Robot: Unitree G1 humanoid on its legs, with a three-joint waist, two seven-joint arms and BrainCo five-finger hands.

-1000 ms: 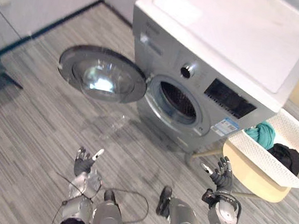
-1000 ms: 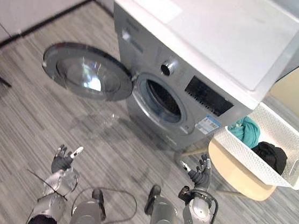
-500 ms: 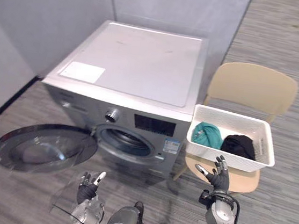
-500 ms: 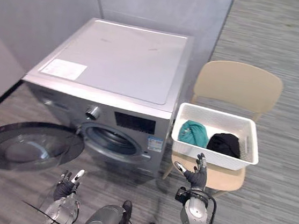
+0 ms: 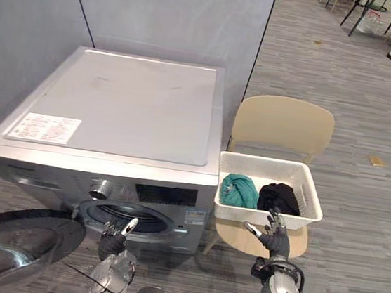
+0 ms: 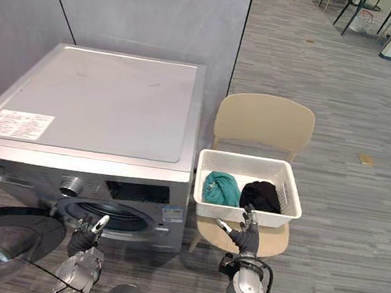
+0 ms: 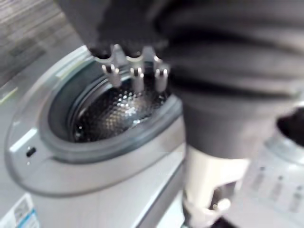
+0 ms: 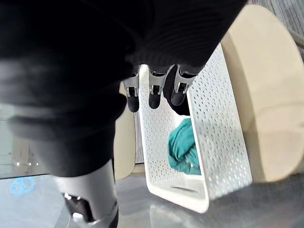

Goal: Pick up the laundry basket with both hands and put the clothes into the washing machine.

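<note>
White basket (image 5: 241,214) now sits centre-right since your camera turned; right hand (image 5: 275,239) hovers near its front, left hand (image 5: 114,236) lower left, both spread, empty: reach in.

Grey walls (image 5: 161,15), striped grey flr (image 5: 370,103), beige chair (image 5: 283,125)

An office-like test room — grey partition panels (image 5: 161,15), striped grey flooring (image 5: 368,117), a washing machine (image 5: 123,103).

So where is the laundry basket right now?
In the left eye view the laundry basket sits on the chair seat, right of the washing machine, just beyond the right hand.
</note>
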